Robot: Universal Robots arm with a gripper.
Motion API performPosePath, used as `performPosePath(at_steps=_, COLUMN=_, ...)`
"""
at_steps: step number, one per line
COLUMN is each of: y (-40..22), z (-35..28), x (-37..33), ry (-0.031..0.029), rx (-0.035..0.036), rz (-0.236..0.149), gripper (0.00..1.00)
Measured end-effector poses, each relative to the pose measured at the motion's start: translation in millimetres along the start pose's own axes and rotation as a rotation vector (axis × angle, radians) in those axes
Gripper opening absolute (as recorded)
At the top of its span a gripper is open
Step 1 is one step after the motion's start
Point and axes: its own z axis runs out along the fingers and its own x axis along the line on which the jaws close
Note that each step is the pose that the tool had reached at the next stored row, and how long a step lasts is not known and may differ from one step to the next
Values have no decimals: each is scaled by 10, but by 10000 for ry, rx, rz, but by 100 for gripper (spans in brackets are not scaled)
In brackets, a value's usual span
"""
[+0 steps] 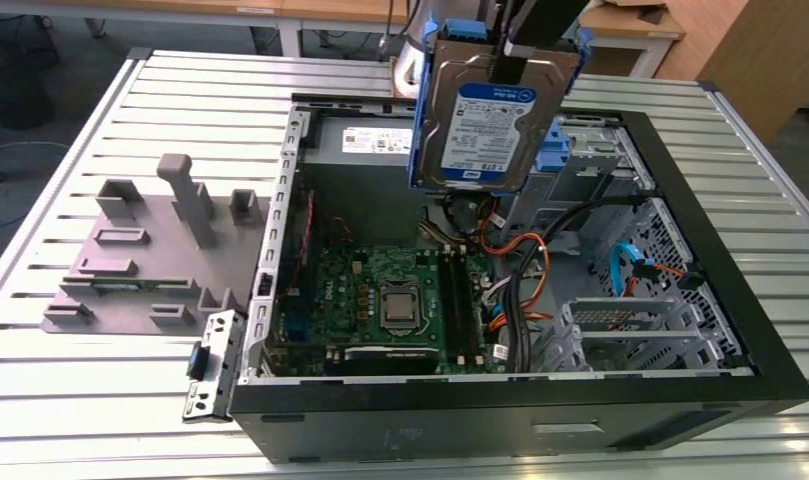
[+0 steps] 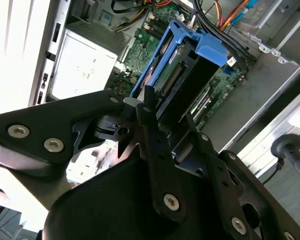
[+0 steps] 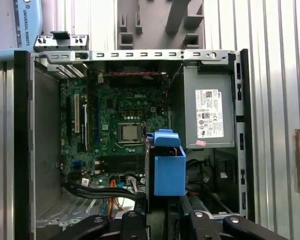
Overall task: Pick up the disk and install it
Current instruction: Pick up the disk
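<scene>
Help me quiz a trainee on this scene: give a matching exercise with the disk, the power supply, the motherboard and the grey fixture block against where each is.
1 disk
2 power supply
3 motherboard
4 grey fixture block

A flat on the case floor
B on the table beside the case
C held by the gripper above the case
D in a corner of the case

Pairs: 1-C, 2-D, 3-A, 4-B

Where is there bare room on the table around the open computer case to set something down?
Bare slats lie on the table to the exterior view's right of the computer case, and at the far edge beyond the grey fixture. Inside the case is crowded: motherboard, cables, and the disk held above by the gripper.
</scene>
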Motion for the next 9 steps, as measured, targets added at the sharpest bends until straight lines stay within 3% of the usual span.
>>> performPosePath(at_steps=9, y=-26, z=-4, x=147, ry=37, rx=2, rz=2, gripper=35)
